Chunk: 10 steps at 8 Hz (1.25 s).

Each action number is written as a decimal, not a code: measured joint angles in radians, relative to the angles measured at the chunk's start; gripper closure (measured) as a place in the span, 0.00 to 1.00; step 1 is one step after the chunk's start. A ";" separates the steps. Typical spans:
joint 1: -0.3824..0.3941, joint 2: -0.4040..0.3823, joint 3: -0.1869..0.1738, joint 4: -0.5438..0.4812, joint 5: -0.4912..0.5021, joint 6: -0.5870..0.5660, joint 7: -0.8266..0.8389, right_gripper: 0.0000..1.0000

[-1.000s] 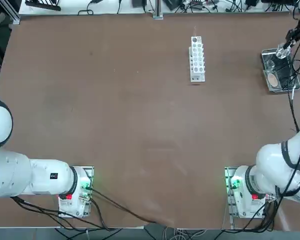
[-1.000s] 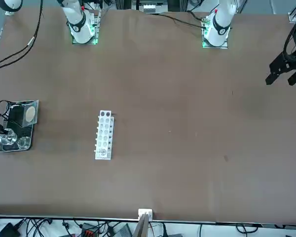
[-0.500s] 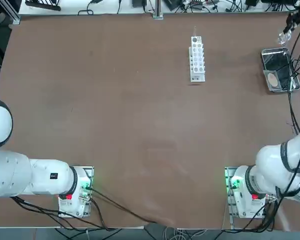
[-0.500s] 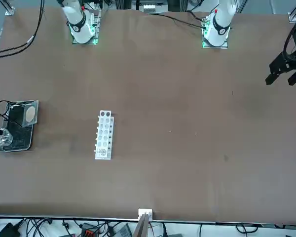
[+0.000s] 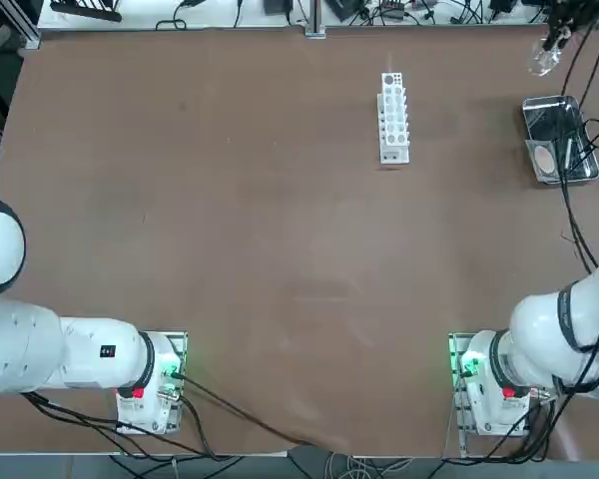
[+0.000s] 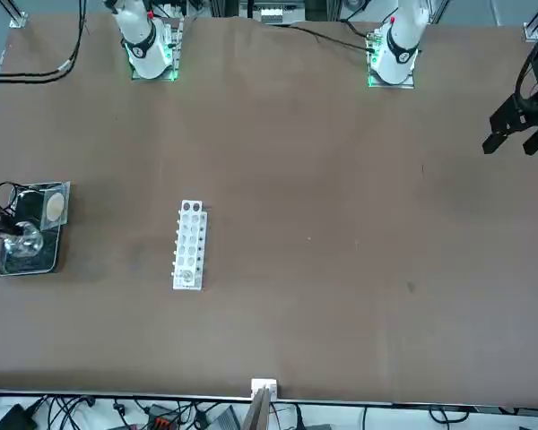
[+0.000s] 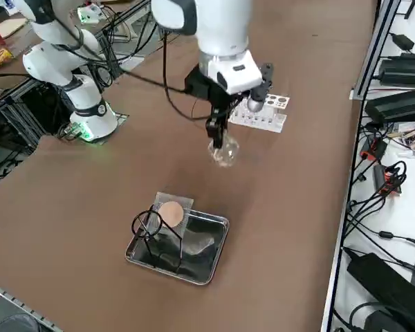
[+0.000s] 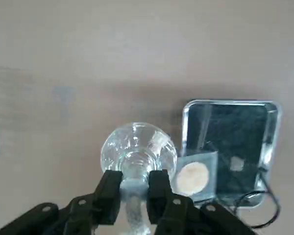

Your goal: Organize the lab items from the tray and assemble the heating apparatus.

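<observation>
Right wrist view: the right jaws clamp the small clear glass flask by its narrow neck, likely to keep its round body free for standing on the table. Right side view: the shiny metal tray lies below the jaws, bearing the black wire ring stand and grey square mesh. Top view: the jaws' upper part is cut off.

You have the right gripper beyond the tray's far end, glass flask projecting below the fingers. Open tabletop gives you a lane between tray and white rack. Obstacles at the tray: wire ring stand and mesh by the rim; arm cables cross its overhead view.
</observation>
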State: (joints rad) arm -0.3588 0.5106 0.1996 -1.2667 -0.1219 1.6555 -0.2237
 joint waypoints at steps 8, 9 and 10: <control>0.132 -0.290 0.005 -0.700 0.004 0.375 0.270 0.69; 0.132 -0.301 0.004 -0.783 0.005 0.464 0.271 0.69; 0.132 -0.302 0.004 -0.855 0.005 0.558 0.272 0.69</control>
State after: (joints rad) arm -0.2270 0.2082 0.2033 -2.1212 -0.1166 2.2134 0.0485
